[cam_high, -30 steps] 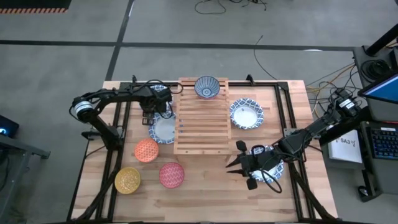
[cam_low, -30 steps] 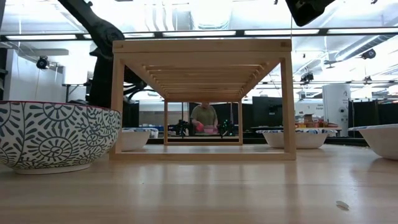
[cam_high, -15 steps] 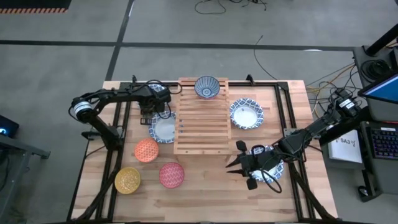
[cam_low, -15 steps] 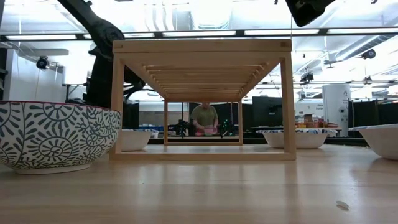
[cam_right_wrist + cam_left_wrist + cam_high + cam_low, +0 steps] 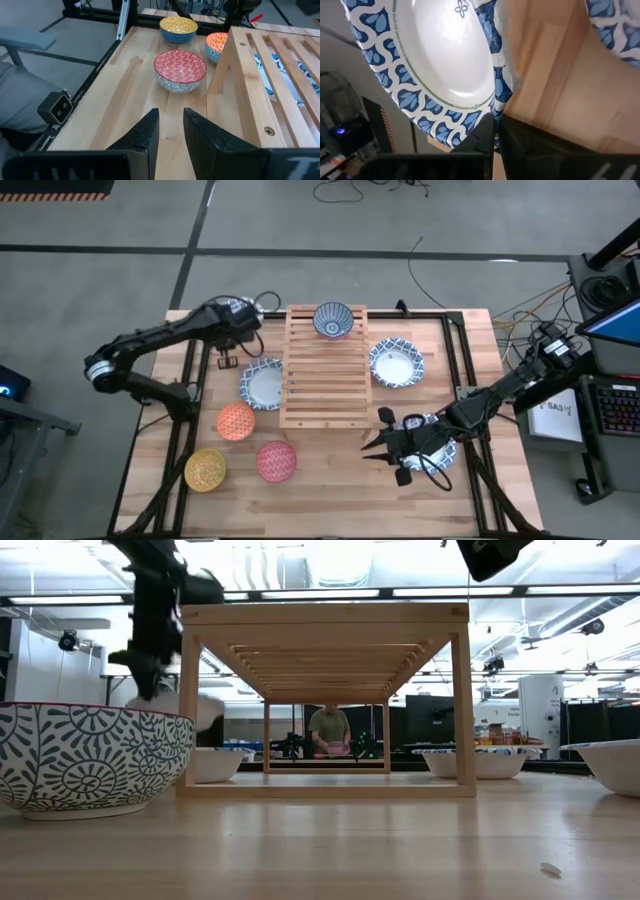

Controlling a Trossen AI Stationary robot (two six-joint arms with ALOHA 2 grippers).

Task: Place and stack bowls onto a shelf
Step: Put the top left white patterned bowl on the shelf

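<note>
My left gripper (image 5: 238, 320) is shut on a wide blue-rimmed bowl (image 5: 232, 304), held in the air off the far left corner of the shelf (image 5: 325, 375); the low view shows it blurred (image 5: 205, 710). A blue-grey small bowl (image 5: 332, 320) stands on the shelf's far end. A second wide bowl (image 5: 263, 384) sits on the table, half under the shelf's left side, and a third (image 5: 396, 363) sits to the shelf's right. My right gripper (image 5: 380, 446) hovers open near the shelf's near right corner, above a fourth wide bowl (image 5: 436, 442). My left gripper pinches the wide bowl's patterned rim (image 5: 501, 97) between its two fingers, which lie across the rim's edge. The bowl is lifted clear of the table and tilted on edge, its white inside (image 5: 445, 55) turned toward the wrist camera.
Orange (image 5: 236, 421), yellow (image 5: 205, 469) and red (image 5: 276, 461) small bowls stand in the near left part of the table; the right wrist view shows the red one (image 5: 180, 70) beside the shelf's leg (image 5: 222, 65). A person (image 5: 328, 730) sits far behind the table.
My left gripper has risen and swung toward the table's far left corner, carrying the wide bowl up off the table beside the shelf's left side; the bowl now hangs tilted. The wide bowl half under the shelf has stayed put.
</note>
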